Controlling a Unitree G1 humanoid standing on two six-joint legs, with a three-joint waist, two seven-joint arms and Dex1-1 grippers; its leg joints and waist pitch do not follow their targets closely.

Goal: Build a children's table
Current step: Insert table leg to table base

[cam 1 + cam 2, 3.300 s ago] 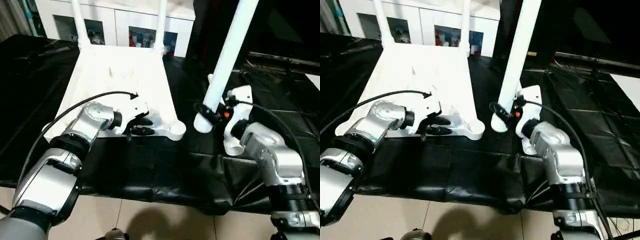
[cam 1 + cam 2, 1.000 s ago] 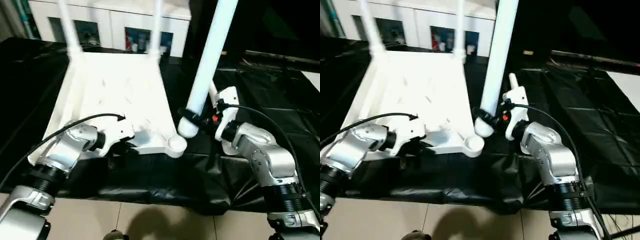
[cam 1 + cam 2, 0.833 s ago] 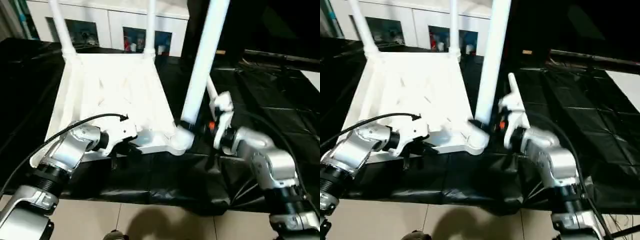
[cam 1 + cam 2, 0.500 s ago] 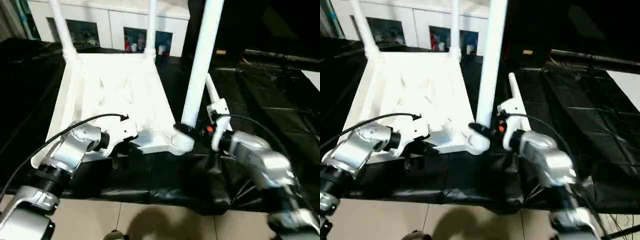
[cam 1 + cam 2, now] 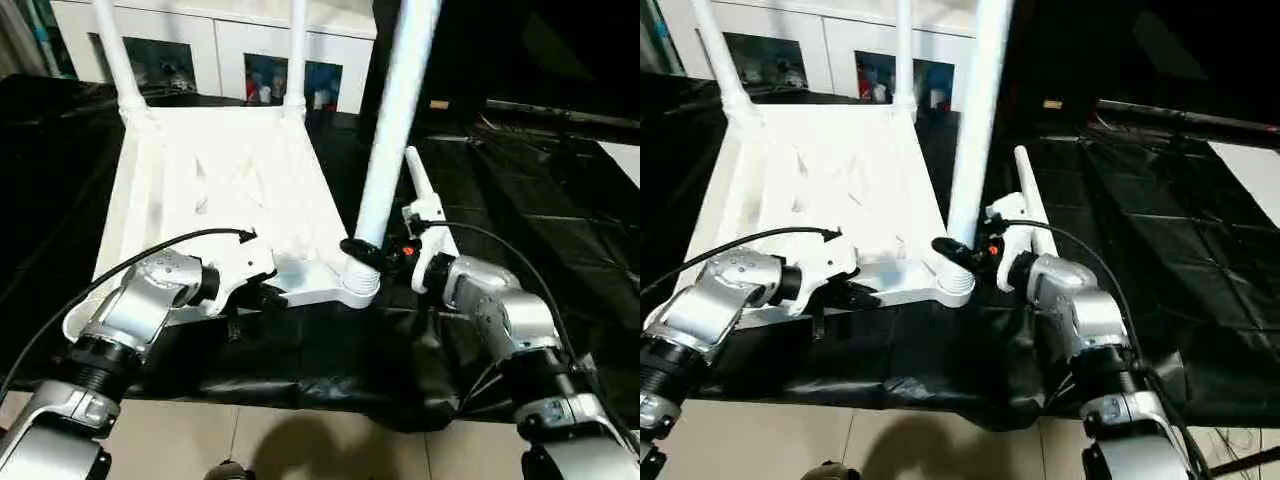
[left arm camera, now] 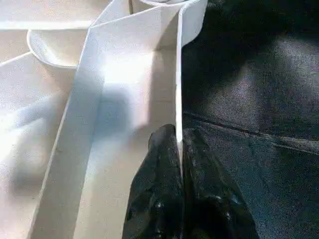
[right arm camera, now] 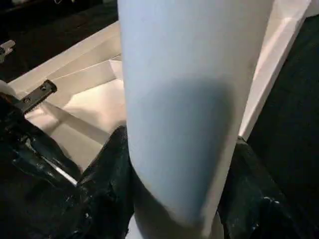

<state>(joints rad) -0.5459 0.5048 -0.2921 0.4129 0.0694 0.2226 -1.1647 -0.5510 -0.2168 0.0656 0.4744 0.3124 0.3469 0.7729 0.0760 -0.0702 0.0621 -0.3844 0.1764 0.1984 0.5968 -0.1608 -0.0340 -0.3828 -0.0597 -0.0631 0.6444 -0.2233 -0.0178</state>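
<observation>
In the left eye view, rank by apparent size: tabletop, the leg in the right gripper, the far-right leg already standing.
1. Tabletop, largest.
2. Leg in the right gripper; nearness inflates it.
3. Far-right standing leg, smallest; farther away.

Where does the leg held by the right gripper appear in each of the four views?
Left eye view: the leg rises right of centre, its foot at the tabletop's near right corner socket.
Right eye view: the same leg, just right of centre.
Left wrist view: I cannot make it out there.
Right wrist view: the leg close up, between the right gripper fingers.
Shared landmark: the tabletop.
</observation>
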